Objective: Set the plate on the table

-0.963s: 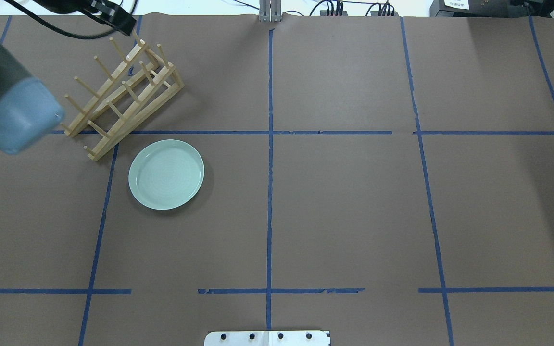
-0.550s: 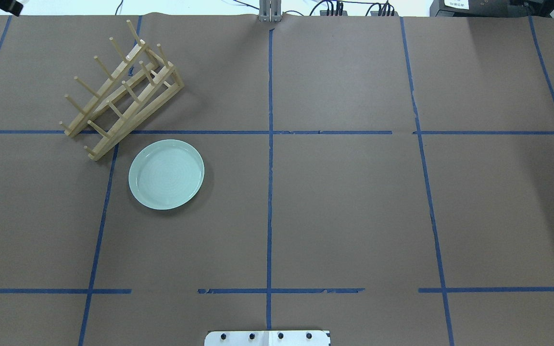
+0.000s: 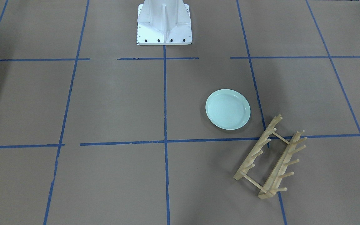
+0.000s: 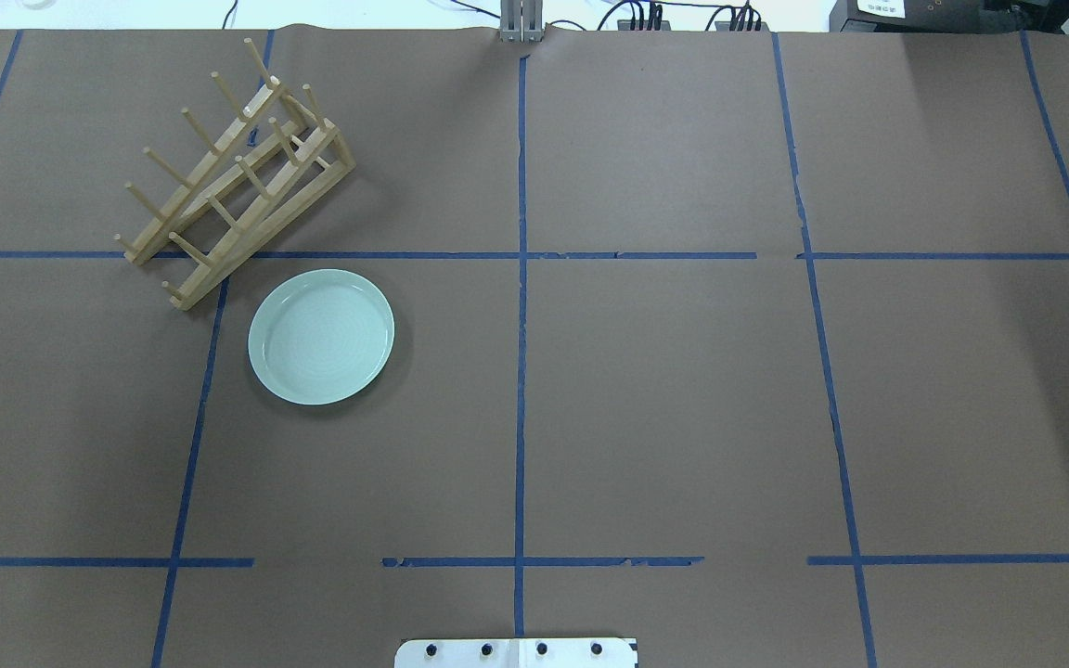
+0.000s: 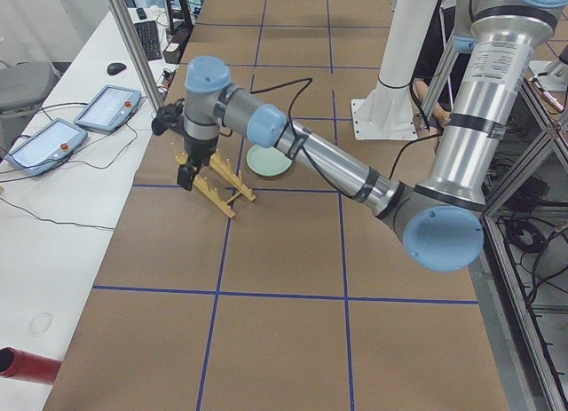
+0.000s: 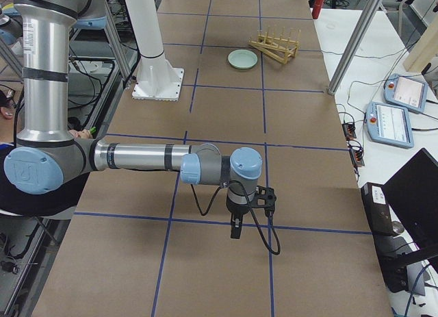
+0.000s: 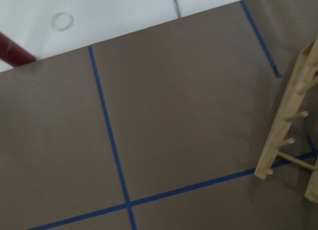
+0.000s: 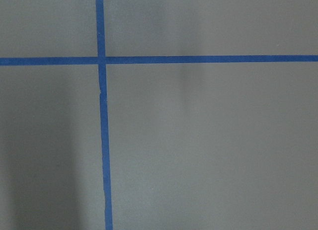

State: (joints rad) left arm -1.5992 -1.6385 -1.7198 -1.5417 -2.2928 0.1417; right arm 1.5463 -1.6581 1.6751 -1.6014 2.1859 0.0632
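The pale mint-green plate (image 4: 321,337) lies flat on the brown taped table (image 4: 664,399), just in front of the wooden rack. It also shows in the front view (image 3: 227,109) and both side views (image 5: 269,162) (image 6: 243,59). Nothing touches it. My left gripper (image 5: 185,176) shows only in the exterior left view, hanging above the table beside the rack, apart from the plate; it is open. My right gripper (image 6: 236,228) shows only in the exterior right view, far from the plate, pointing down; it is open.
The empty wooden peg rack (image 4: 238,176) stands slanted behind and left of the plate; its end shows in the left wrist view (image 7: 290,120). The white robot base (image 3: 164,23) stands at the table's near edge. Control tablets (image 5: 106,109) lie on the white side bench.
My left arm has drawn back out of the overhead view, off the upper left. The plate and the rack have not moved.
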